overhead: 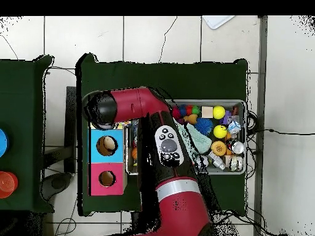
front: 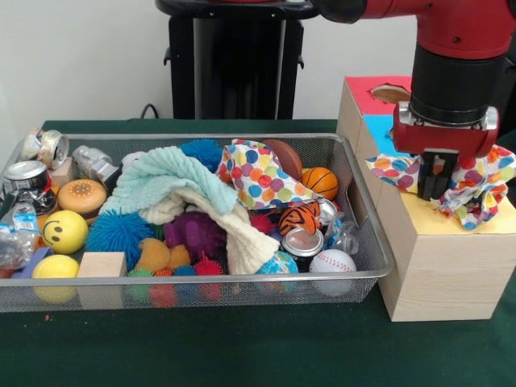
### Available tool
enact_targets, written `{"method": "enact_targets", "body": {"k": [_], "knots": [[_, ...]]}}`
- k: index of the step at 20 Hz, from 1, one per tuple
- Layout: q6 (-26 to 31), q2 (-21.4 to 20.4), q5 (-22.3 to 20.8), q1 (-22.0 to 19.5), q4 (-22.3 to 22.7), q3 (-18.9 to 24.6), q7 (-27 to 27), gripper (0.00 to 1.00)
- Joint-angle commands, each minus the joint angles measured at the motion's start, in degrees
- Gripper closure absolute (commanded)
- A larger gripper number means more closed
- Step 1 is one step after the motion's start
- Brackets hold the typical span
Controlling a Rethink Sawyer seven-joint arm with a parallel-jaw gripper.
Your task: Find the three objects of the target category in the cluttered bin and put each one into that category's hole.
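My gripper (front: pixel 435 187) hangs over the yellow-topped wooden box (front: pixel 427 222) to the right of the bin. It is shut on a polka-dot cloth (front: pixel 480 187) that spreads over the yellow top to both sides of the fingers. The cloth hides the yellow box's hole. A second polka-dot cloth (front: pixel 260 179) lies bunched in the wire mesh bin (front: pixel 201 284), right of centre at the back. A third is not visible. In the overhead view the arm (overhead: pixel 166 147) covers the gripper and the yellow box.
A mint-green and cream towel (front: pixel 181 189) lies across the bin's middle among balls, cans, spiky toys and a wooden block (front: pixel 101 264). The blue-topped box (overhead: pixel 106 145) and red-topped box (overhead: pixel 106 179) stand behind the yellow one.
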Motion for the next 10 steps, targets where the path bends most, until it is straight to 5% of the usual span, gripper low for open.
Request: {"method": "enact_targets", "body": {"k": [1,5,10], "knots": [[-2.95,10.09,0.76,1.22,1.41,2.64,2.66,1.00],[-3.94,11.64,-0.35,2.08,0.12,1.60,2.78,1.00],[9.36,2.83,2.68,3.73,1.08,0.33,4.18,1.00]]}}
